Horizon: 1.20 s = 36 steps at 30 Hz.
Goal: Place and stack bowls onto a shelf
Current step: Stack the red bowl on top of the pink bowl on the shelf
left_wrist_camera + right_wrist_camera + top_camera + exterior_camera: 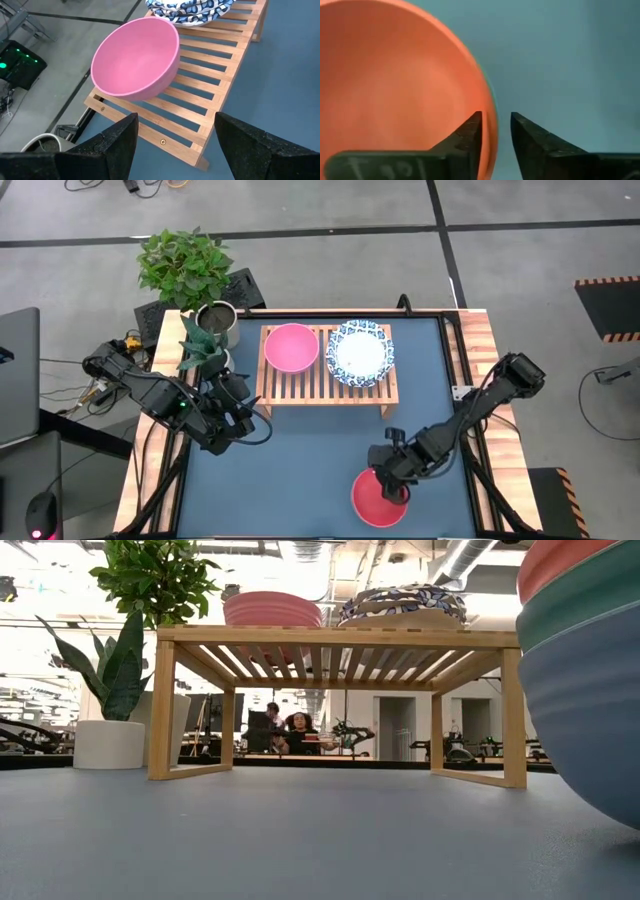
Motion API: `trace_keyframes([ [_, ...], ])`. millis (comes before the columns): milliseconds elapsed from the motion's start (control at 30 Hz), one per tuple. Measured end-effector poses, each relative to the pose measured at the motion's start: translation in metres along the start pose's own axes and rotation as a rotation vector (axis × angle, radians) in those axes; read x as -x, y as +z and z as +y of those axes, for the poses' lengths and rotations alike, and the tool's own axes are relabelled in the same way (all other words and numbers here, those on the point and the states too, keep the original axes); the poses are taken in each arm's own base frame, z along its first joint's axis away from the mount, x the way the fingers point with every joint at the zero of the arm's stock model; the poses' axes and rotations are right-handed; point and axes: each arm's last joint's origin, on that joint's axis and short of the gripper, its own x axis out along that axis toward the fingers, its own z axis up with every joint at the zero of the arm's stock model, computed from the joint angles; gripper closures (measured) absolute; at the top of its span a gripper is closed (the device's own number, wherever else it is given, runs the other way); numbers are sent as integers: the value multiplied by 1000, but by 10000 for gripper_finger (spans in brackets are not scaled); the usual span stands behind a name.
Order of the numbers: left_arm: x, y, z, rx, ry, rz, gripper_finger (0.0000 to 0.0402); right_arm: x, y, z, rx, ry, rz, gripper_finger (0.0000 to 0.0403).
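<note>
The shelf (210, 80) is pale bare wood with visible grain and small metal screws, matt in finish; the pink bowl (137, 57) on it looks smooth and softly matt, likely plastic; the patterned bowls (361, 352) appear glazed and glossy; the red bowl (395, 90) has a smooth, even surface; the tabletop (300, 840) is a dark blue matt sheet edged in light wood; the right gripper (496, 135) has dull black plastic-looking fingers.
</note>
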Motion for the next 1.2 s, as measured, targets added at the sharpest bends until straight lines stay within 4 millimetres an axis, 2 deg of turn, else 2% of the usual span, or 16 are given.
trace_keyframes([
  [167, 0, 0, 0, 0, 0, 0, 151, 2, 4, -2, -5, -5, -5, 242],
  [300, 0, 0, 0, 0, 0, 0, 151, 4, 9, -3, -13, -6, -11, 239],
  [533, 0, 0, 0, 0, 0, 0, 151, 7, 11, -3, 2, -10, -9, 281],
  [767, 0, 0, 0, 0, 0, 0, 151, 7, 10, -4, 10, -14, -2, 376],
  [967, 0, 0, 0, 0, 0, 0, 151, 12, 13, -2, 18, -13, -4, 376],
  [1200, 0, 0, 0, 0, 0, 0, 151, 37, 26, 4, 50, -26, -21, 376],
])
